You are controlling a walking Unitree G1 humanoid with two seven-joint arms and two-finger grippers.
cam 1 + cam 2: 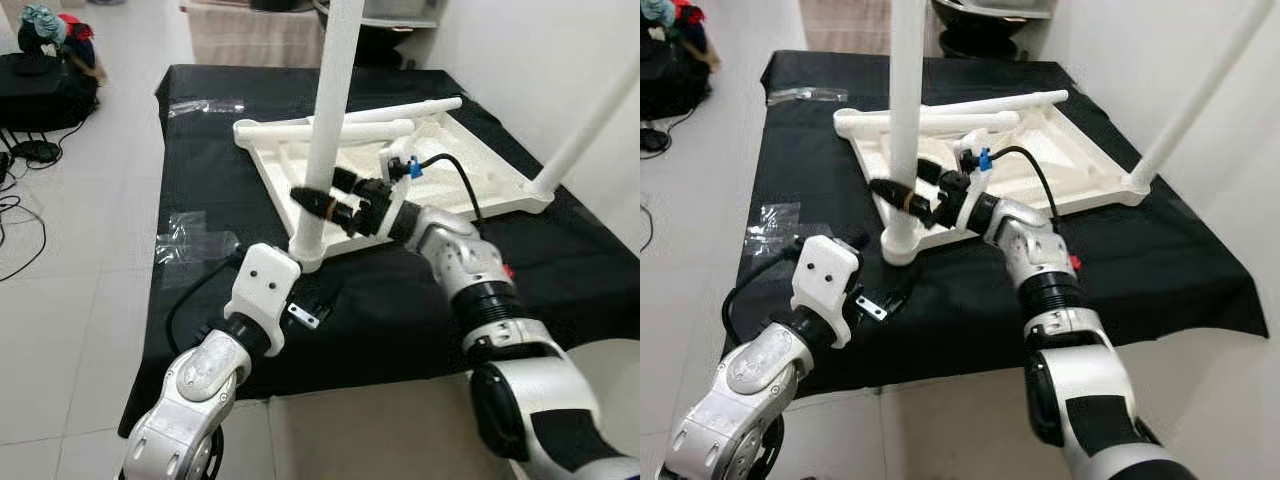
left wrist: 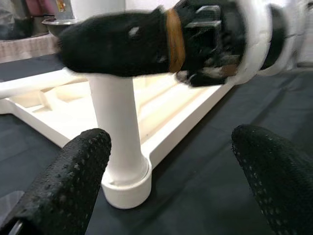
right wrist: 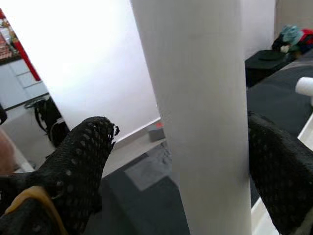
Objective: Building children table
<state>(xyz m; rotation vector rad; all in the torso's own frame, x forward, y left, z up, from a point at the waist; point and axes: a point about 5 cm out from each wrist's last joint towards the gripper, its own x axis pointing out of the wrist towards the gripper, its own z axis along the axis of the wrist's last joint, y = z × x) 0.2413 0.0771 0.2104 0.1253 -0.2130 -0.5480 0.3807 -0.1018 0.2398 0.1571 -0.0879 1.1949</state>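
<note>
leg-fitting step: right gripper (image 1: 318,202) is open around the upright leg (image 1: 330,120) at the tabletop (image 1: 470,170) corner; left gripper (image 2: 171,171), spread, must steady its base.

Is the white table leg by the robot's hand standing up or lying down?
Standing up. The leg rises straight from the near corner of the upside-down tabletop, with the right gripper around it.

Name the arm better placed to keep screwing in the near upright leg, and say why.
Right. The right gripper has its fingers on either side of the leg above the tabletop corner. The left gripper is open, low beside the leg's base, holding nothing.
</note>
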